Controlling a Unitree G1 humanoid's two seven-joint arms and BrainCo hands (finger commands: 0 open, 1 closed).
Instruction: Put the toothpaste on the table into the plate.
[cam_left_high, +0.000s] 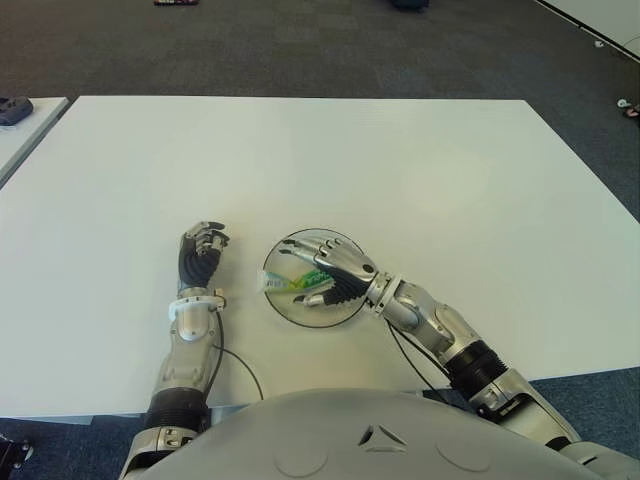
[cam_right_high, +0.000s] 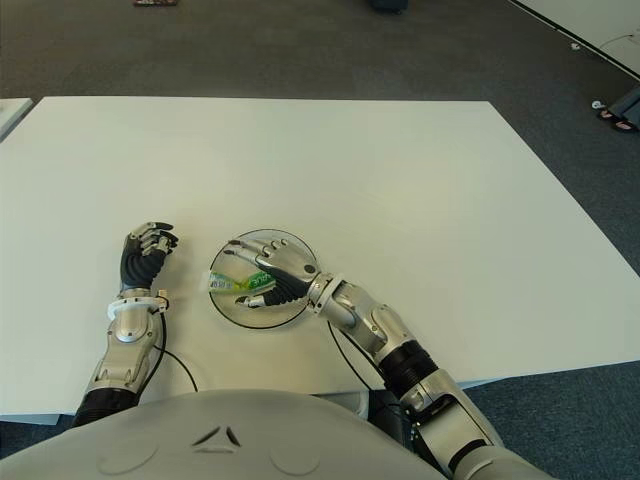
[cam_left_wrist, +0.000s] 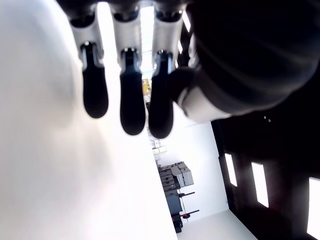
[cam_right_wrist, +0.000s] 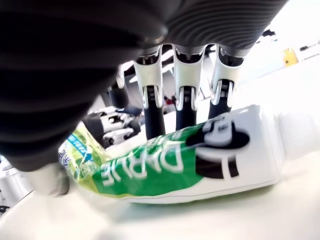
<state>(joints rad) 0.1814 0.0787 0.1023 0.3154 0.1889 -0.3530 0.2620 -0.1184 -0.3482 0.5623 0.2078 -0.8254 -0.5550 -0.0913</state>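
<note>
The right hand (cam_left_high: 330, 268) reaches in from the robot's right with its forearm angled low across the white desk (cam_left_high: 400, 170), palm down over the round plate (cam_left_high: 300, 306). The green-and-white toothpaste (cam_right_wrist: 185, 160) lies in the plate beneath the palm; the fingers (cam_right_wrist: 182, 100) extend straight behind the tube, uncurled, not clamping it. The left hand (cam_left_high: 203, 250) sits just left of the plate, its fingers curled and holding nothing.
</note>
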